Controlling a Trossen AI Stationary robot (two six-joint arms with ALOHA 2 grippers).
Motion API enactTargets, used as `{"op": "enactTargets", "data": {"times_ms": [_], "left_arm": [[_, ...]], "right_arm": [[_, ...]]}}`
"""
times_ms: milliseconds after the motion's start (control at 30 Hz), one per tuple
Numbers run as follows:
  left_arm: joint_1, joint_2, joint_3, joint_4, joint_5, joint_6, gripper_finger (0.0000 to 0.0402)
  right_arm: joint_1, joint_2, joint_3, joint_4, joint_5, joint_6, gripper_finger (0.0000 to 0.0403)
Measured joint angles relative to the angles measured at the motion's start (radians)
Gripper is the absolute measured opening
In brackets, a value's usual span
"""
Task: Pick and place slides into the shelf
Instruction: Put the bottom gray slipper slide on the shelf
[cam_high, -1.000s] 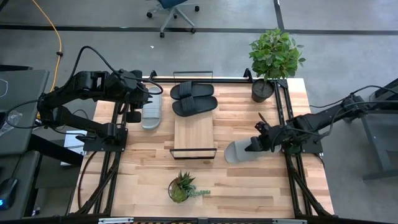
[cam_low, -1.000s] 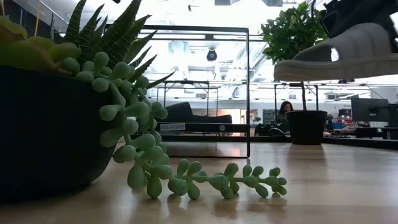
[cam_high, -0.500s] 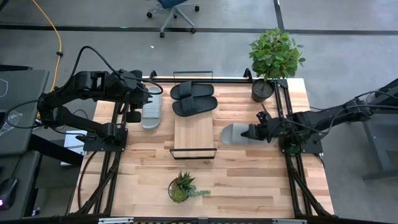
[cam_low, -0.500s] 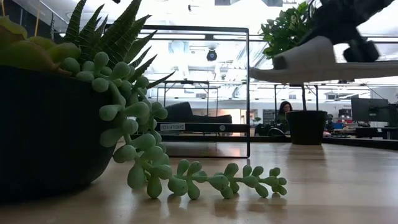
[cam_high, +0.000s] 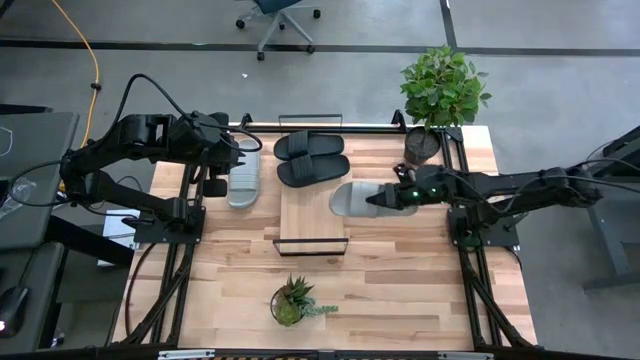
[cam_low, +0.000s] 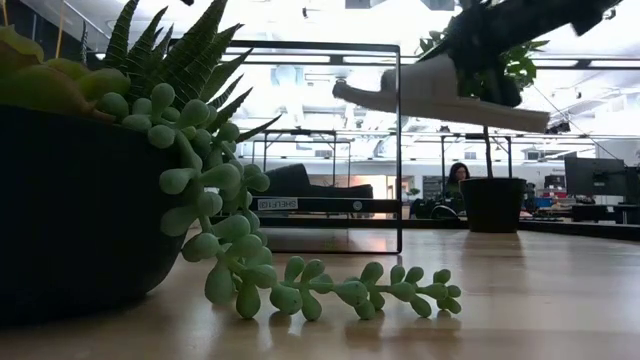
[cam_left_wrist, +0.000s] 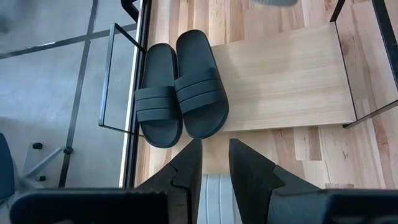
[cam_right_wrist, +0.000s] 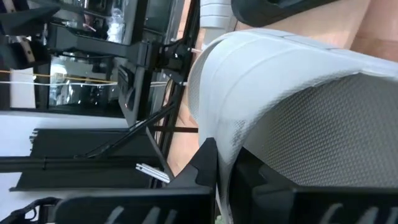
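the right gripper (cam_high: 402, 197) was stretched out over the table from the right side, its fingers pinched on the strap of a light grey slide (cam_high: 358, 199). that slide hung in the air with one end reaching over the right edge of the shelf (cam_high: 312, 212), level with the bare middle of the board. from the low view the same grey slide (cam_low: 432, 92) rode high above the tabletop, tilted a little, in front of the tall potted plant (cam_low: 492, 130). the right wrist view was filled with the slide's wide strap (cam_right_wrist: 273, 74) and its textured footbed, one dark finger (cam_right_wrist: 205, 163) pressed against the strap's edge.

on the shelf's far end the two black slides (cam_high: 312, 158) lay side by side, touching. the left wrist view had them too (cam_left_wrist: 180, 87), one near the wire frame end and the other beside it, with bare light wood running on from them.

the left gripper (cam_high: 232, 165) sat at the left side of the table, over the second light grey slide (cam_high: 243, 177), which lay on the tabletop just left of the shelf. its fingers (cam_left_wrist: 249, 171) stood a little spread, with that slide's pale surface (cam_left_wrist: 214, 199) showing in the gap between them; whether they touched it could not be told.

a small succulent (cam_high: 290, 300) stood near the table's front edge, well apart from the shelf.
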Motion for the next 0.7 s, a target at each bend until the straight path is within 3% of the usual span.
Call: {"op": "enactTargets", "data": {"times_ms": [333, 700], "left_arm": [[0.000, 0.000, 0.000, 0.000, 0.000, -0.002, 0.0069], [0.000, 0.000, 0.000, 0.000, 0.000, -0.004, 0.0069]], "right_arm": [[-0.112, 0.178, 0.000, 0.234, -0.166, -0.027, 0.0000], [-0.150, 0.230, 0.000, 0.341, -0.219, -0.052, 0.0000]]}}
